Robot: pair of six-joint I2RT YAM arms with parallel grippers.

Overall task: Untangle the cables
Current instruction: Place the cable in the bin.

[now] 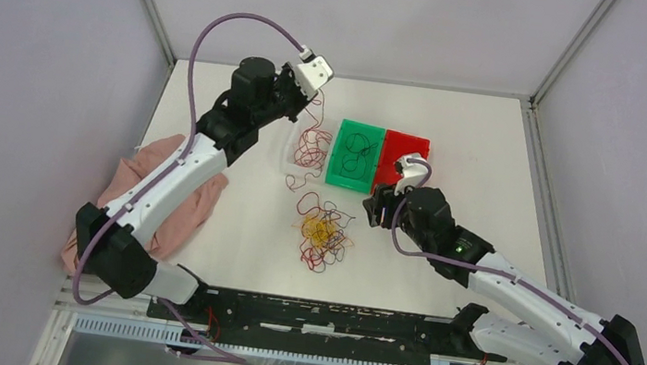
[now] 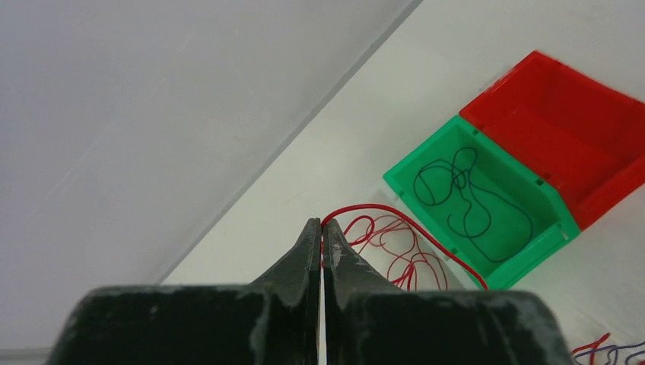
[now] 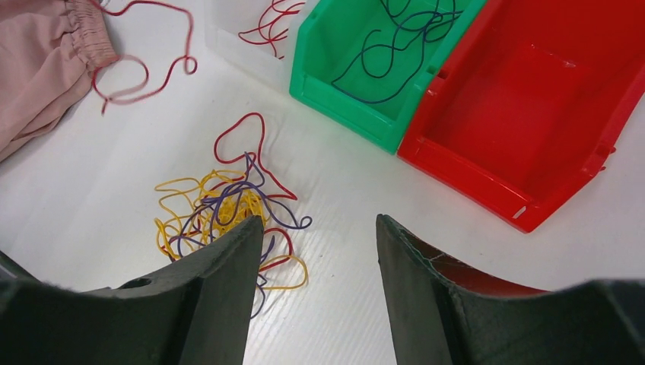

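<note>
A tangle of red, yellow and purple-blue cables (image 1: 323,232) lies on the white table in front of the bins; it also shows in the right wrist view (image 3: 220,209). My left gripper (image 1: 314,74) is raised at the back and shut on a red cable (image 2: 395,215), which hangs down into a clear bin (image 1: 294,146) that holds more red strands (image 2: 395,255). A dark cable (image 2: 456,182) lies in the green bin (image 1: 335,179). My right gripper (image 3: 319,228) is open and empty, well above the table just right of the tangle.
The red bin (image 1: 408,146) stands right of the green one, with no cable seen in it. A pink cloth (image 1: 178,202) lies at the left under the left arm. A loose red loop (image 3: 144,76) lies between the cloth and the clear bin.
</note>
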